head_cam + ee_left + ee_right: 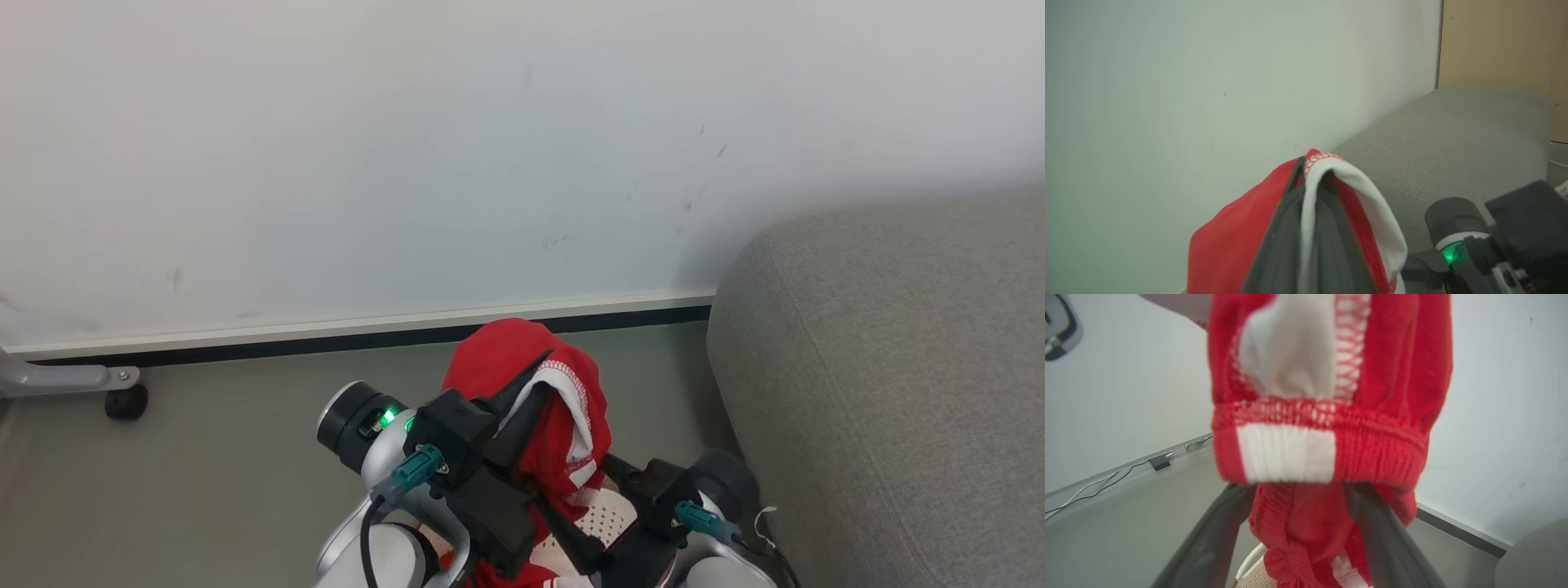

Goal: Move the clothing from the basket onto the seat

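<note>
My left gripper (540, 369) (1311, 162) is shut on a red garment (510, 359) with a white stitched hem, held up in the air above the floor. The cloth drapes over one dark finger and hangs down. Its red and white waistband (1306, 453) hangs across my right gripper (571, 531) (1298, 486), whose fingers (1212, 539) stand wide apart, tips hidden behind the cloth. Under the arms I see part of the cream perforated basket (614, 519) (1253, 573), with more red clothing (490, 578) in it. The light-grey seat (882, 392) (1453, 143) is to the right.
A white wall with a dark baseboard (326, 339) closes off the space just ahead. A grey furniture leg on a black caster (124, 402) stands on the floor at the left. A thin cable (1106, 482) runs along the wall. Grey floor (204, 474) lies between them.
</note>
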Motion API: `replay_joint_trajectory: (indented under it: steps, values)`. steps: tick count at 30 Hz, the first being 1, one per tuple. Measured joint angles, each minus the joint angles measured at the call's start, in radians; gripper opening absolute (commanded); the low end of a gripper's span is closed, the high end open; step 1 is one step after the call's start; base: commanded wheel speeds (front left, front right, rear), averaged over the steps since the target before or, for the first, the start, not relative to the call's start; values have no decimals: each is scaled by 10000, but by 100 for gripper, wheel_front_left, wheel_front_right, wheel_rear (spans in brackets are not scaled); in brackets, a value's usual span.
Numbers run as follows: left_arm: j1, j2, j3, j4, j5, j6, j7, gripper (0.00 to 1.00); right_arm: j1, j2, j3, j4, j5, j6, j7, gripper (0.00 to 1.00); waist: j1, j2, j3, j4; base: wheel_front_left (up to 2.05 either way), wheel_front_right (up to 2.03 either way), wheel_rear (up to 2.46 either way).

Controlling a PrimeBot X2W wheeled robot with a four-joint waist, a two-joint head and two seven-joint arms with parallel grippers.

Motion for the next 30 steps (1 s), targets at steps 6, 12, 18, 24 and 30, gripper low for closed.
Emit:
replay_joint_trajectory:
  steps: [6,12,18,24,30]
  values:
    - [1,-19,-59,-232,-190,0,245,0,-445,0,8,36,491,-470,0,100,0,0,36,-20,0,0,0]
    - [27,-27,48,-247,-337,8,387,0,-533,0,123,121,840,-571,0,0,0,0,76,-71,0,0,0]
    - [313,86,564,-242,-537,240,458,32,-551,0,144,178,951,-571,0,0,0,0,150,-230,0,0,0]
    - [630,169,880,-163,-926,357,439,100,-564,0,-161,219,1012,-571,0,0,0,0,222,-510,0,0,0]
    - [872,203,1028,-27,-966,370,153,100,-571,-12,-658,230,1012,-637,0,0,0,0,273,-852,0,0,0]
